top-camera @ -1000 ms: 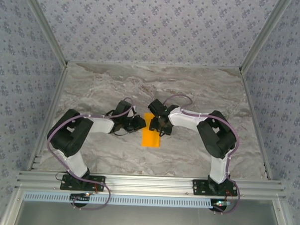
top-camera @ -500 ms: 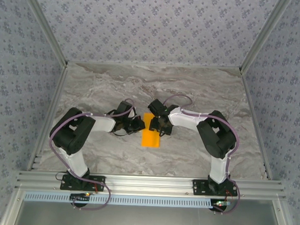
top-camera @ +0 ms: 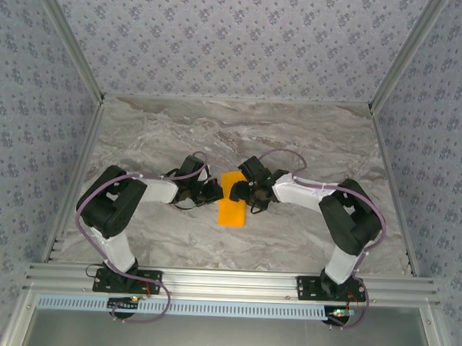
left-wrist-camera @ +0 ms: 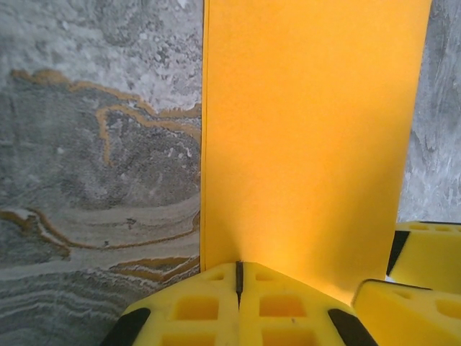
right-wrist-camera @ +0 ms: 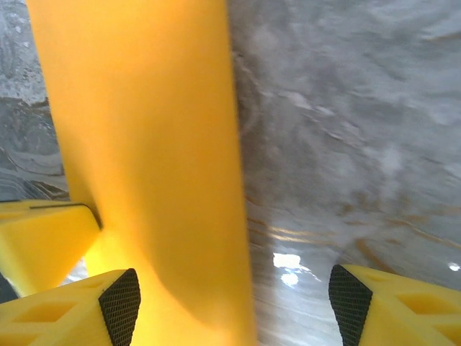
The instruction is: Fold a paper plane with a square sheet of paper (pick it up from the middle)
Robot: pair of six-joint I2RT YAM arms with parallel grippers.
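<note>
The square sheet of paper (top-camera: 231,203) lies flat on the marble table as a bright-orange oblong, longer than wide. No paper plane is in view. My left gripper (top-camera: 213,191) is shut, its joined yellow tips (left-wrist-camera: 239,272) touching the paper's (left-wrist-camera: 310,137) left long edge. From the other side my right gripper (top-camera: 243,195) stands open over the paper (right-wrist-camera: 144,144): one finger (right-wrist-camera: 119,306) is above the sheet, the other finger (right-wrist-camera: 353,303) above bare table. The right gripper (right-wrist-camera: 234,313) has the sheet's long edge between its fingers and grips nothing.
The marble table (top-camera: 309,138) is walled by patterned panels at the back and sides. An aluminium rail (top-camera: 226,280) runs along the near edge. The right gripper's yellow fingers (left-wrist-camera: 425,267) stand close to the left gripper's tips.
My right gripper has opened wider and that arm's elbow has swung out to the right. My left gripper has closed fully at the paper's edge. The paper has stayed put.
</note>
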